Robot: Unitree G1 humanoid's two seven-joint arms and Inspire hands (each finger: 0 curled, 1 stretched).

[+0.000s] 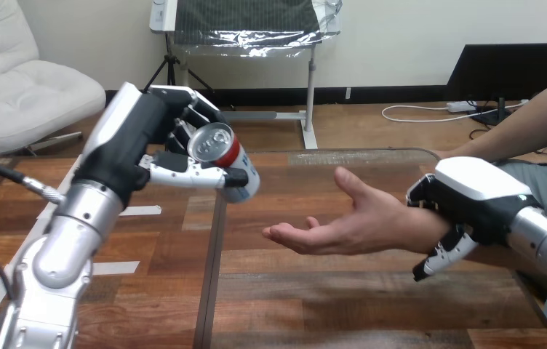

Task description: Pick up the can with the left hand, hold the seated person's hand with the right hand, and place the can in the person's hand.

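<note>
A red and white can (225,160) hangs tilted above the table, its silver top turned toward me. My left hand (136,138) is shut on it, thumb across its front and fingers behind. The person's hand (336,225) reaches in from the right, palm up and empty, a short way right of and below the can. My right hand (467,200) lies over the person's wrist (420,227), with its fingers curled over the far side of the wrist and its thumb on the near side.
The wooden table (329,305) has a metal strip (211,269) running front to back below the can. White tape marks (140,211) lie on the table at the left, near my left forearm.
</note>
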